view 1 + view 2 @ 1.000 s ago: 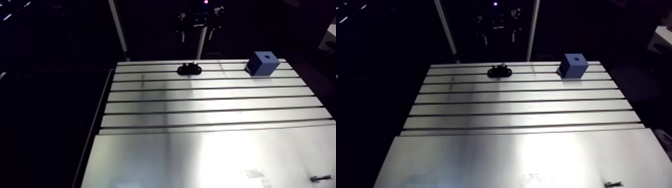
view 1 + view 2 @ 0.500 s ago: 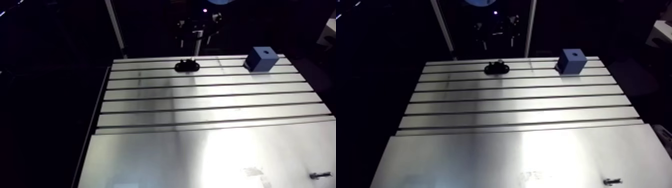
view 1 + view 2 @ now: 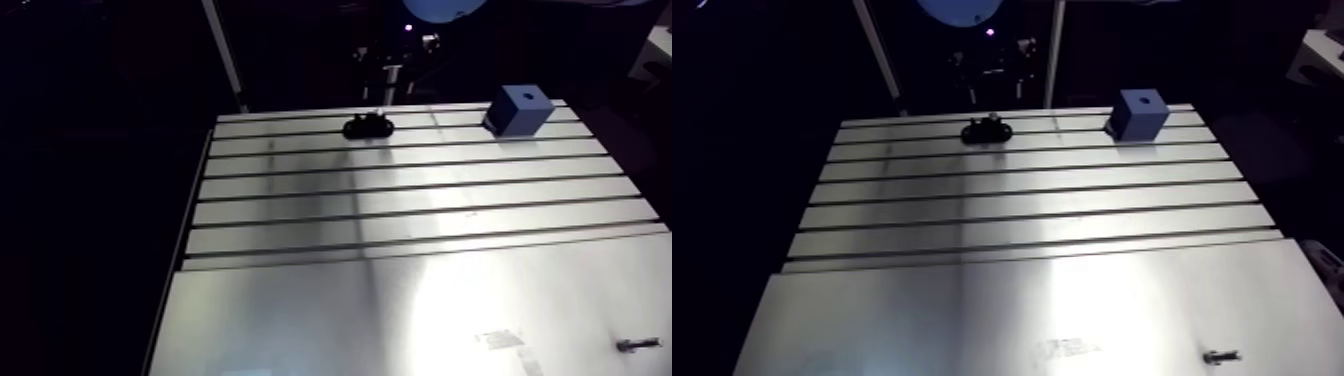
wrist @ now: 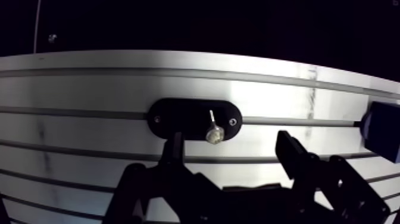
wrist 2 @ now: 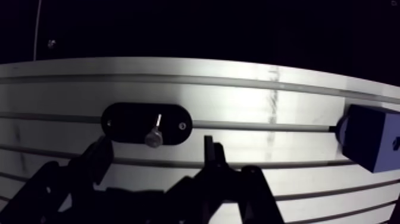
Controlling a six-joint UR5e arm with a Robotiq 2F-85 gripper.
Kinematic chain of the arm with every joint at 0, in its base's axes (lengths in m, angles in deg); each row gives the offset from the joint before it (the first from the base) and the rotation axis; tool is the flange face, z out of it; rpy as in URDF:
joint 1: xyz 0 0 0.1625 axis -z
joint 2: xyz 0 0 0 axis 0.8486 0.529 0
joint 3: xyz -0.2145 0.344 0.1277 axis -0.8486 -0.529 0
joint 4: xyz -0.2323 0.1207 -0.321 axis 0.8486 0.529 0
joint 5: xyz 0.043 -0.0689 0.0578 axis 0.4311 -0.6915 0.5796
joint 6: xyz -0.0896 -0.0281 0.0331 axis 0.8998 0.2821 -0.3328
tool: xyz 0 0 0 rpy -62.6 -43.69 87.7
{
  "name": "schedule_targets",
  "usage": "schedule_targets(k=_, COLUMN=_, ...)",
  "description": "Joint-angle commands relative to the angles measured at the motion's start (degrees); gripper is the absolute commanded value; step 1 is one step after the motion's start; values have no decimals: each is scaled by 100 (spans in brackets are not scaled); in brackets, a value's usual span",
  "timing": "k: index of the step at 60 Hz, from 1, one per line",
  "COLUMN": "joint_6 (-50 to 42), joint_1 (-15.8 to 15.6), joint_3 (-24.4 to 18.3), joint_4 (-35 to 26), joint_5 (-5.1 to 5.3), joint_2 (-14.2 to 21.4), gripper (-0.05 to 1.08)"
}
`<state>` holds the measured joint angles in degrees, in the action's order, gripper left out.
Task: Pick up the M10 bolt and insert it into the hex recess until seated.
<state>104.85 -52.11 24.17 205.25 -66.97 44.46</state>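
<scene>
On the slotted desk (image 3: 330, 290), a black oval holder (image 4: 193, 119) sits over one of the far slots. The M10 bolt (image 4: 215, 132) stands in it, presumably propped so it can be gripped from above. The jaws are apart and empty, with the bolt just ahead of the gap between them, which suggests they are lining up for the grasp. Well to the right stands the blue block (image 5: 370, 138). The hole (image 3: 1144, 99) in its top, likely the hex recess, faces upward to receive the bolt.
</scene>
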Motion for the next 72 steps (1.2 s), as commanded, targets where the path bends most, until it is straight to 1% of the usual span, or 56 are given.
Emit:
schedule_targets(k=1, joint_6=45, joint_1=55, joint_3=72, joint_4=12, joint_5=33, joint_2=-3, gripper=25)
schedule_targets(k=8, joint_6=44, joint_1=39, joint_3=135, joint_4=110, joint_5=33, joint_2=-3, gripper=29)
schedule_targets(k=11, joint_6=45, joint_1=29, joint_3=153, joint_4=174, joint_5=49, joint_2=-3, gripper=32)
schedule_targets(k=21, joint_6=54, joint_1=11, joint_3=154, joint_4=179, joint_5=50, joint_2=-52, gripper=32)
schedule_targets(k=26, joint_6=63, joint_1=2, joint_3=162, joint_4=195, joint_5=50, joint_2=-73, gripper=35)
schedule_targets(k=37, joint_6=79, joint_1=-6, joint_3=172, joint_4=222, joint_5=50, joint_2=-142, gripper=37)
schedule_targets(k=44, joint_6=167, joint_1=-6, joint_3=172, joint_4=223, joint_5=67, joint_2=-144, gripper=37)
schedule_targets(k=46, joint_6=242, joint_1=-6, joint_3=164, joint_4=223, joint_5=84, joint_2=-144, gripper=39)
schedule_targets(k=59, joint_6=256, joint_1=-6, joint_3=180, joint_4=223, joint_5=85, joint_2=-144, gripper=41)
schedule_targets(k=64, joint_6=256, joint_1=-6, joint_3=198, joint_4=223, joint_5=85, joint_2=-151, gripper=45)
schedule_targets(k=72, joint_6=248, joint_1=-14, joint_3=198, joint_4=223, joint_5=85, joint_2=-152, gripper=45)
